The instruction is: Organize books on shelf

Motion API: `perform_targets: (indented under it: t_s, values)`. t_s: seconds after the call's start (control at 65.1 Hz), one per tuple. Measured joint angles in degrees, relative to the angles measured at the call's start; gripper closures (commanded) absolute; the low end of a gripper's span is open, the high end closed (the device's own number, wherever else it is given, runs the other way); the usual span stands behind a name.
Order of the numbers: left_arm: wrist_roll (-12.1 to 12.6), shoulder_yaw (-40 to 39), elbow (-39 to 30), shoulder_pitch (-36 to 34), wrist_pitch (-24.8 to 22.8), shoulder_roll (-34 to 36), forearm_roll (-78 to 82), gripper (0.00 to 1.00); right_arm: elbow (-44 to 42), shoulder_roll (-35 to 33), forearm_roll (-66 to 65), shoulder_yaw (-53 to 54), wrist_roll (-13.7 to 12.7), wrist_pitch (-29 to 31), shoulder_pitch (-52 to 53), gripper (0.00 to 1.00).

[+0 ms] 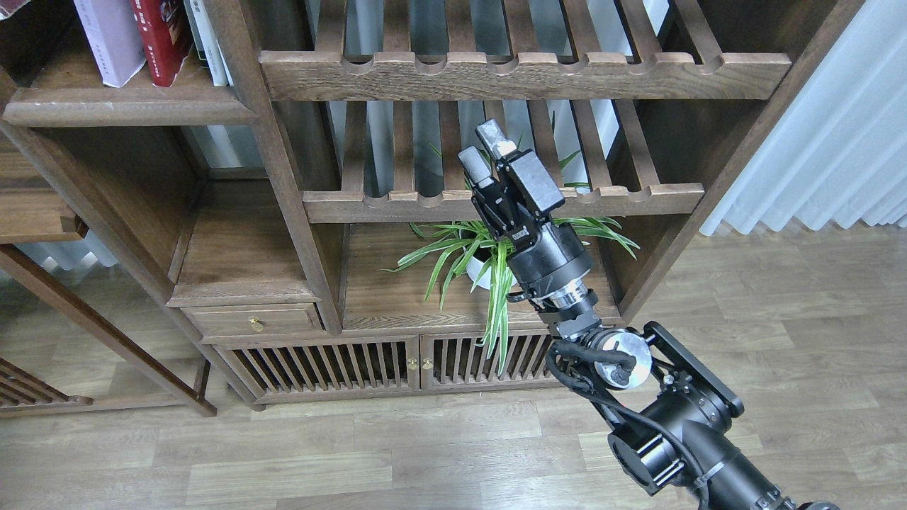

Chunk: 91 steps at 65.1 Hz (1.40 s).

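My right arm (680, 425) enters at 5 o'clock and runs up toward centre. Left arm not in frame.

Right gripper (484, 150) sits just above centre, raised in front of the bookcase. Fingers (473, 167) apart with a narrow gap between them, holding nothing. Tips point to 11, overlapping the lower slatted rack (425, 205) in view; can't tell whether they touch it.

Just behind the wrist, at 6 from the gripper: a spider plant (453, 248) in a white pot (485, 273), on the cabinet top. Leaves spill over the front edge toward 6, across the slatted doors (326, 365). A small drawer (251, 320) with a brass knob sits at 9 from those doors.

Upper slatted rack (524, 74) is at 12, above the gripper, notched front rail facing me.

Books are far off at 11, on the shelf (127, 106) in the top-left corner, well apart from the gripper. Pale book (110, 39) leans, top toward 11. Red book (164, 35) stands just beside it on the 3 o'clock side, same lean, seems to touch it. Thin white-spined books (209, 42) stand right of the red one, against the upright post. Tops of all are cut off by the frame edge. Corner of a maroon book seen at the very top-left edge of the frame.

White curtain (829, 142) hangs at 2, beside the bookcase. Wood-plank floor (283, 460) fills the bottom.
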Motion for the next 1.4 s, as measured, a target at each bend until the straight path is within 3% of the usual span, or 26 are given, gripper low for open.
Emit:
perform_targets:
  t_s: [0.752, 1.397]
  values:
    - [-1.4, 1.5, 1.8, -0.9, 4.3, -3.5, 9.1, 0.96, 0.0, 0.0, 0.0, -1.7, 0.0, 0.0, -1.2, 0.22]
    - [-4.8, 12.6, 5.4, -7.2, 3.7, -2.6, 14.5, 0.95, 0.0, 0.0, 0.0, -1.6, -0.1, 0.0, -1.7, 0.22]
